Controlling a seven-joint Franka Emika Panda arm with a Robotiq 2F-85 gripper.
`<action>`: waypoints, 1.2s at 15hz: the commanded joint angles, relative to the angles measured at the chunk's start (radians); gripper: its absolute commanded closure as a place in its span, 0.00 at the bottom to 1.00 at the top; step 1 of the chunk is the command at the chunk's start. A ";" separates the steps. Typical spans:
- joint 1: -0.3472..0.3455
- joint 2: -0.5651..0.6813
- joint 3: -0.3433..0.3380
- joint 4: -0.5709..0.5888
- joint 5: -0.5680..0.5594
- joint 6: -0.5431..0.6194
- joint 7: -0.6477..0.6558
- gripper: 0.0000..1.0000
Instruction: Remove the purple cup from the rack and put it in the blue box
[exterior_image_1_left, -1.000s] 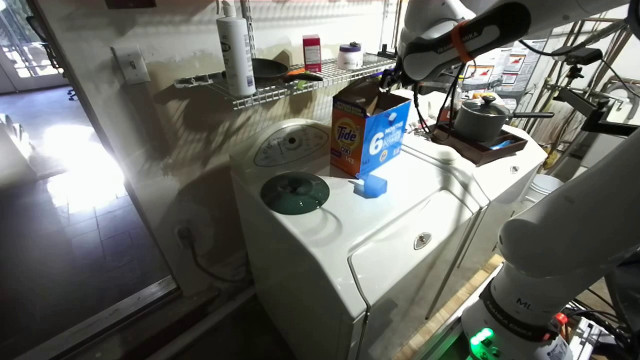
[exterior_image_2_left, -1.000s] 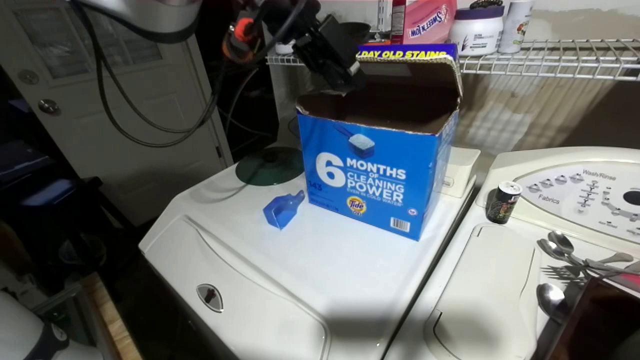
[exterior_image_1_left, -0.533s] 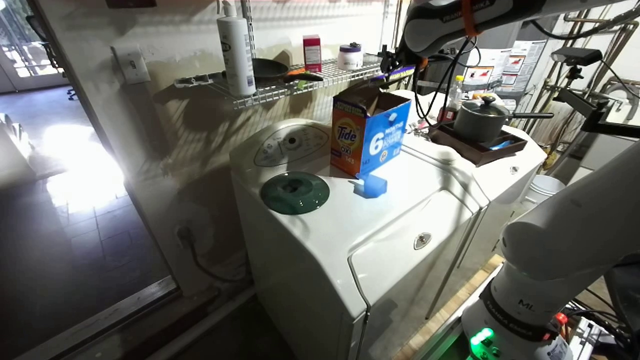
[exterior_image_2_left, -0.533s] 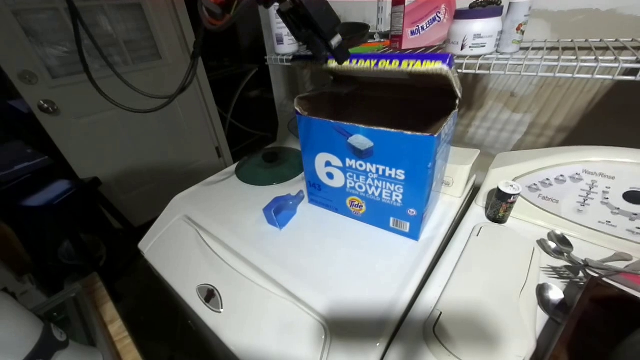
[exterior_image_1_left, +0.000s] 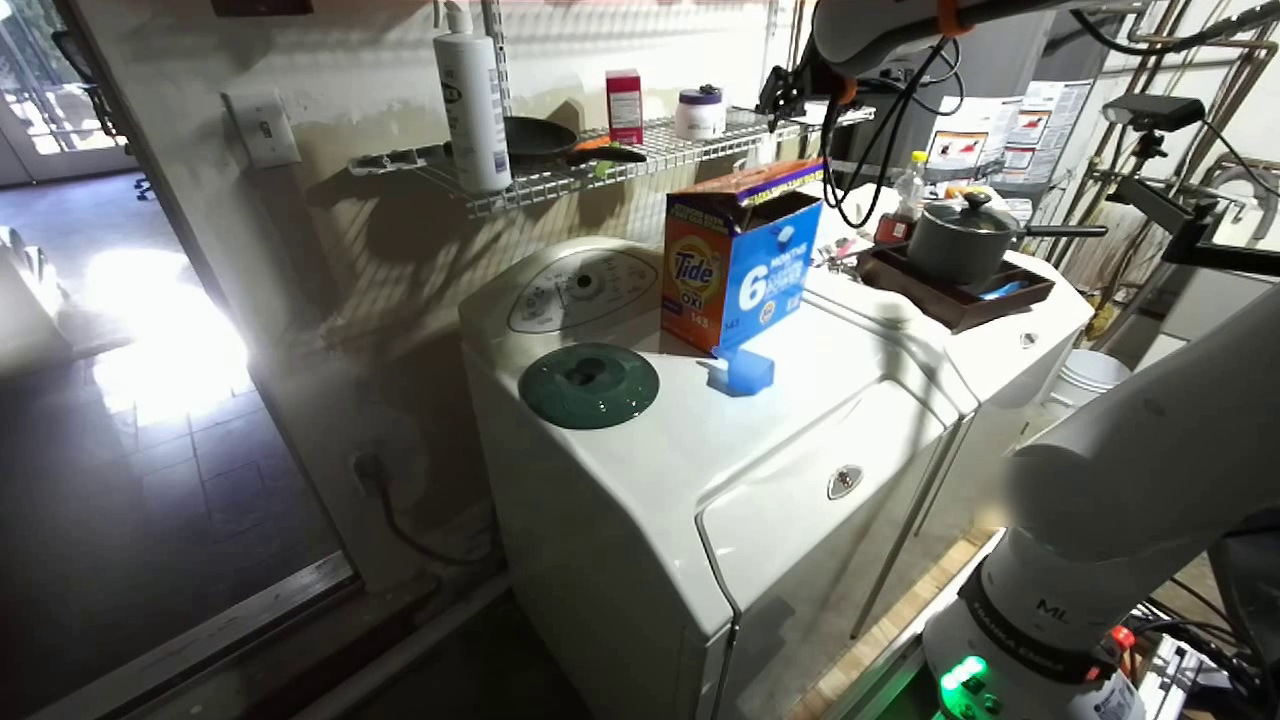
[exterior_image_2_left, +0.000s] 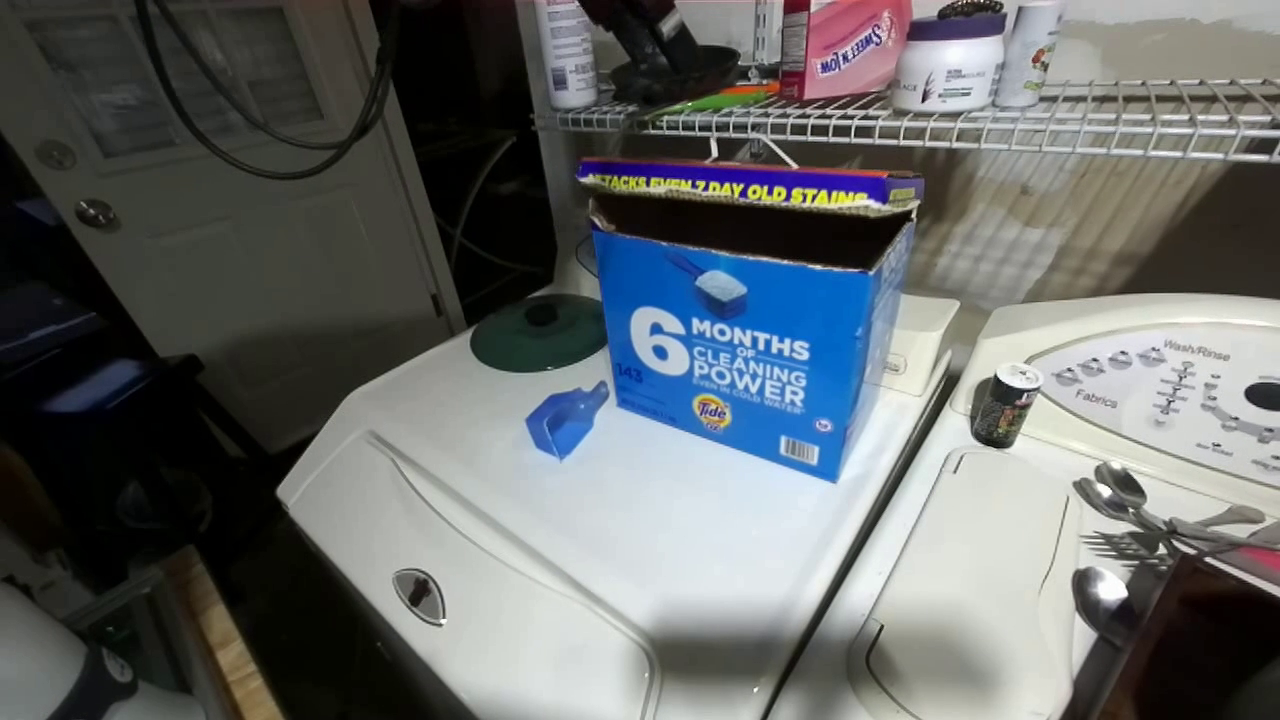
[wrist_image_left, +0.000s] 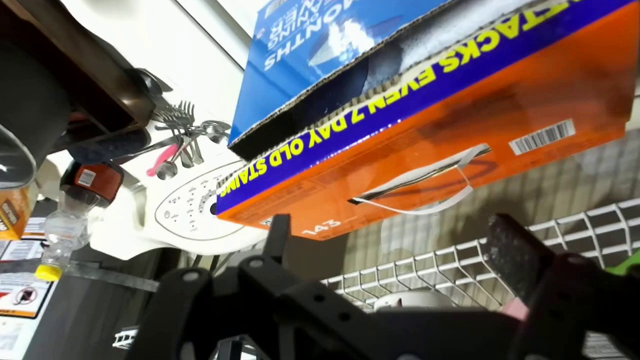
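The blue box (exterior_image_2_left: 745, 340) stands upright on the white machine, its orange and blue faces also in an exterior view (exterior_image_1_left: 780, 265). Its top flap leans forward over the opening, leaving a gap; the inside is mostly hidden. The wrist view shows the flap's orange top (wrist_image_left: 440, 175). The wire rack (exterior_image_2_left: 1100, 150) is behind and above the box. No purple cup shows; a white jar with a purple lid (exterior_image_2_left: 950, 60) stands on the rack. My gripper (wrist_image_left: 390, 219) is open with nothing between its fingers. It is above the box near the rack (exterior_image_1_left: 775, 95).
A blue scoop (exterior_image_2_left: 565, 420) and green lid (exterior_image_2_left: 540, 332) lie beside the box. The rack holds a pink packet (exterior_image_2_left: 850, 45), a dark pan (exterior_image_1_left: 540, 140) and a white bottle (exterior_image_1_left: 470, 110). A pot (exterior_image_1_left: 960, 240), a can (exterior_image_2_left: 1007, 405) and cutlery (exterior_image_2_left: 1150, 510) are alongside.
My gripper has moved up and away from the box's opening. The flap, which stood raised, has swung down and forward over the opening.
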 joint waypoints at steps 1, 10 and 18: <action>0.015 0.030 -0.024 0.015 0.009 0.095 -0.038 0.00; 0.053 -0.036 -0.021 0.123 0.127 -0.231 -0.079 0.00; 0.058 -0.045 -0.025 0.138 0.098 -0.361 -0.060 0.00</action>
